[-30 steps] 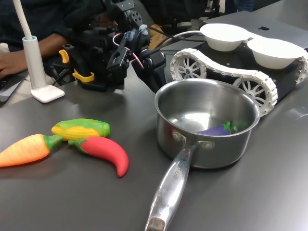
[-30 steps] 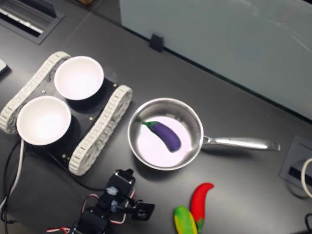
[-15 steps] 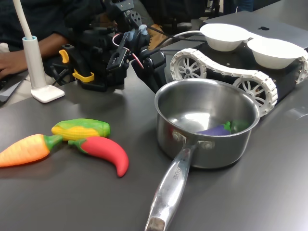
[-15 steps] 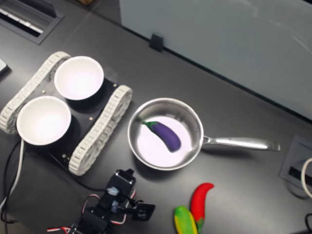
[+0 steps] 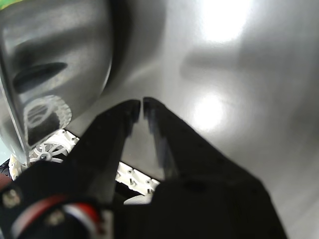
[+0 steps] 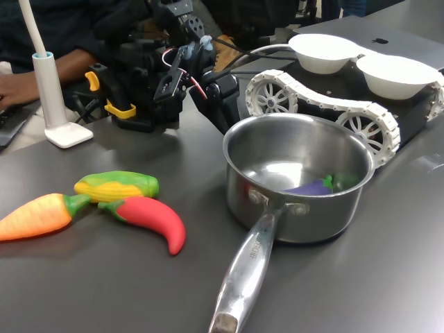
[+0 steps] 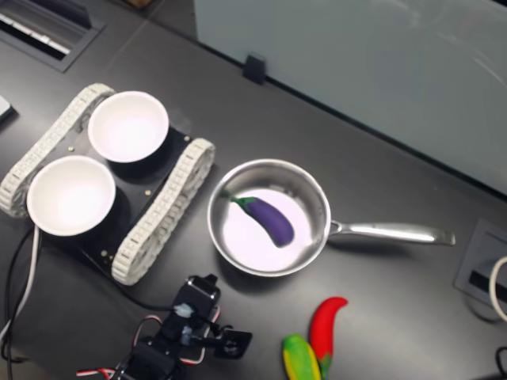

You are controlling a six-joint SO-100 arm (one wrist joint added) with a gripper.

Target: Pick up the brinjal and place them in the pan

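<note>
- We see the brinjal (image 7: pixel 265 221) lying flat on the floor of the pan (image 7: pixel 310 195), roughly in the middle in the second exterior view, with nothing holding it; we judge the placing done.
- The brinjal is smooth, long and deep purple, with a green leafy cap at the end pointing toward the second exterior view's upper left. In the first exterior view only its purple tip and green cap (image 6: pixel 319 185) show above the pan's near wall.
- The pan's long handle (image 7: pixel 392 233) points to the second exterior view's right, away from the arm.
- Our gripper (image 5: pixel 138 106) has its two dark fingers drawn nearly together, a thin sliver between the tips, empty, just outside the pan's wall, likely clear of the work.
- The red chili (image 6: pixel 154 221), corn (image 6: pixel 118 184) and carrot (image 6: pixel 38 216) lie close together on the table (image 6: pixel 104 277), untouched.
</note>
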